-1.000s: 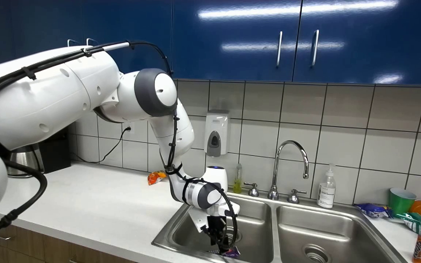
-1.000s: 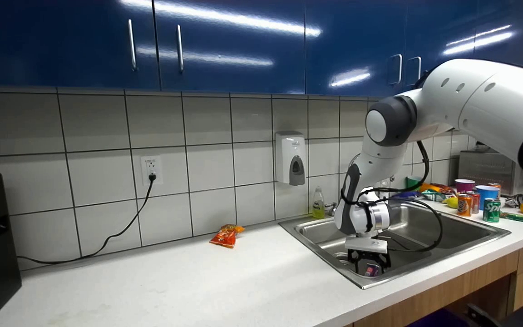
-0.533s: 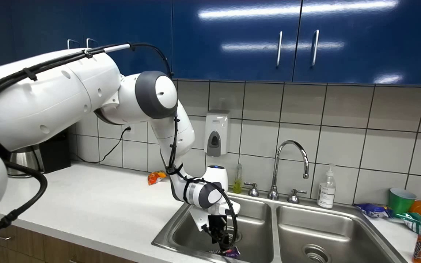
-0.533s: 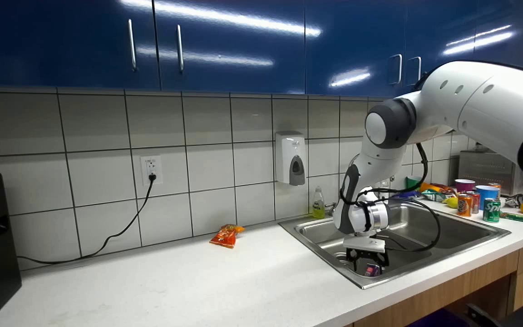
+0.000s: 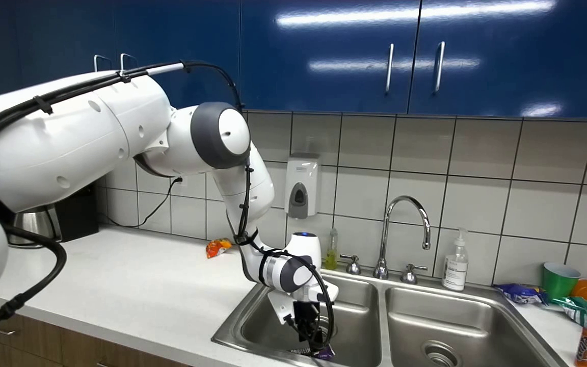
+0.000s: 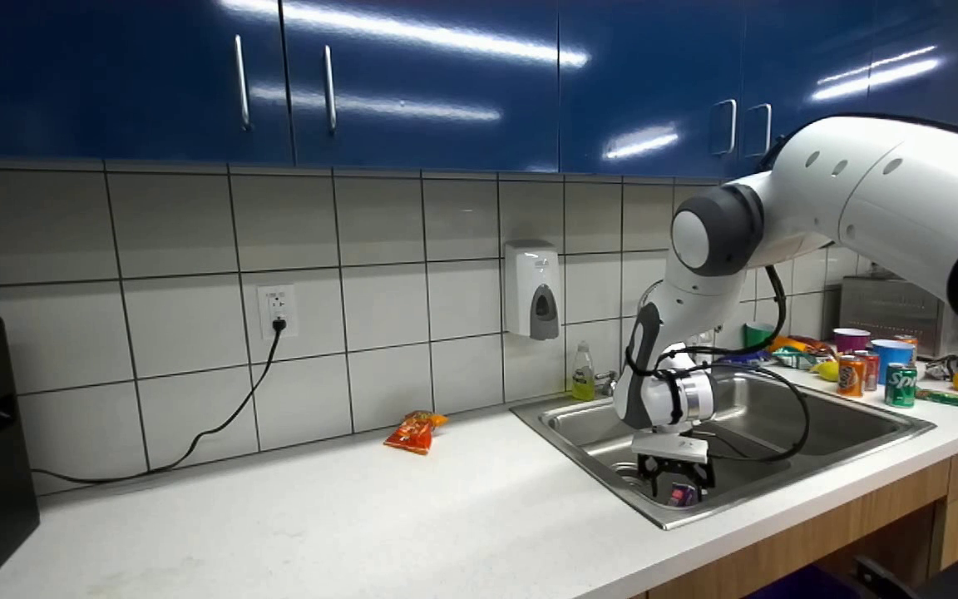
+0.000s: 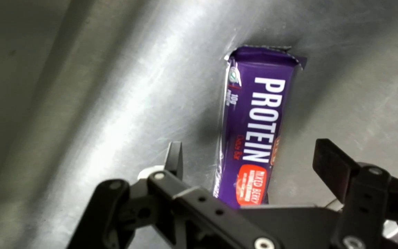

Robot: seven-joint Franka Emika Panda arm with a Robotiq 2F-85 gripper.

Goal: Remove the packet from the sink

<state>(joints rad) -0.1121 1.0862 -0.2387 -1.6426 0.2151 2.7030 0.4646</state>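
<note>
The packet is a dark purple protein bar wrapper with a red patch. It lies flat in a basin of the steel sink, near the front wall. It shows in both exterior views and in the wrist view. The sink also shows in an exterior view. My gripper is open, with one finger on each side of the packet and gaps on both sides. The packet's near end is hidden behind the gripper. In both exterior views the gripper points down into the basin over the packet.
The chrome faucet and a yellow-green soap bottle stand behind the sink. An orange-red bag lies on the white counter. Cans, cups and wrappers, including a green can, stand beyond the sink's far side.
The arm has shifted slightly, a little to the right and down in an exterior view. The gripper stays around the packet; the packet lies where it was.
</note>
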